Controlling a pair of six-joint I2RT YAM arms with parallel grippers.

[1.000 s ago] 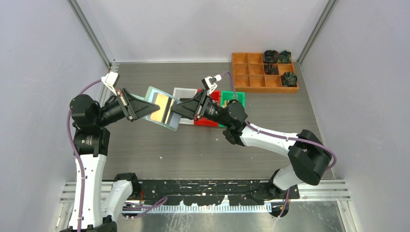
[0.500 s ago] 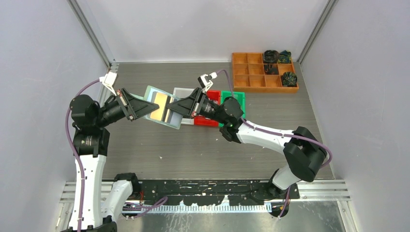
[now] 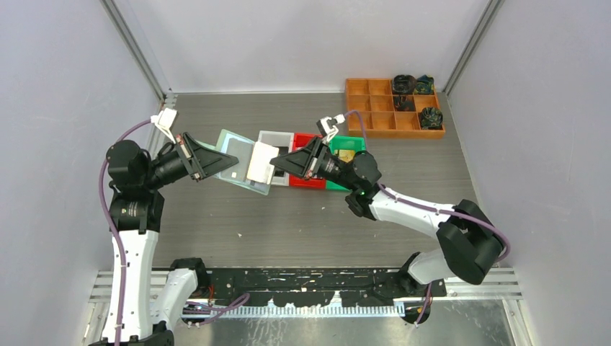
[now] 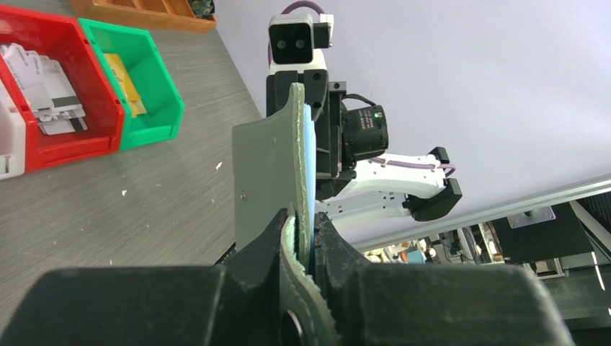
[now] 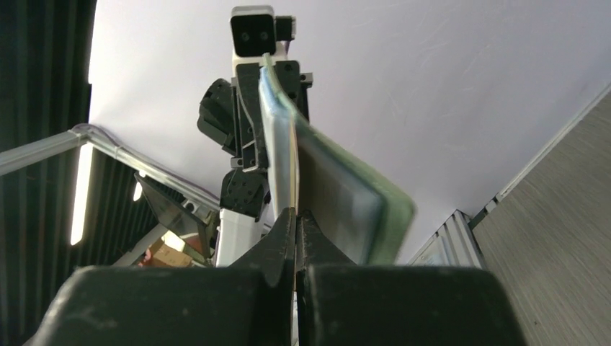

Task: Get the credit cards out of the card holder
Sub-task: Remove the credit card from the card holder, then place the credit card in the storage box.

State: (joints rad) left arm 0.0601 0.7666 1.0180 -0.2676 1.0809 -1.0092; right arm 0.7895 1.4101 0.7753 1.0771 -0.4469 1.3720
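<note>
- gripping the card holder (image 3: 248,182) by its left edge with the left hand (image 3: 229,163), jaws narrow and clamped on the thin mint-green cover.
- holding it up off the desk (image 3: 288,223), opened out, just left of the row of bins.
- pinching a pale credit card (image 3: 261,162) by its right edge with the right hand (image 3: 277,165), fingers pressed fully together on it.
- lying across the holder's right half and sticking out past its far edge; cannot tell whether any of that card sits in a pocket.
- from the left wrist, seen edge-on: the holder standing up between the two fingers, with the right hand facing it from the other end.
- from the right wrist: a thin card edge running up from the closed fingertips, with the holder's green flap beside it, blurred.
- behind, on the desk, side by side: a white bin (image 3: 277,135), a red bin (image 4: 101,108) with pale printed cards (image 4: 39,79) inside, and a green bin (image 4: 155,94) with a gold card (image 4: 126,76) inside.
- at the far right corner: a wooden divided tray (image 3: 371,108) with dark objects (image 3: 403,85) in a few compartments.
</note>
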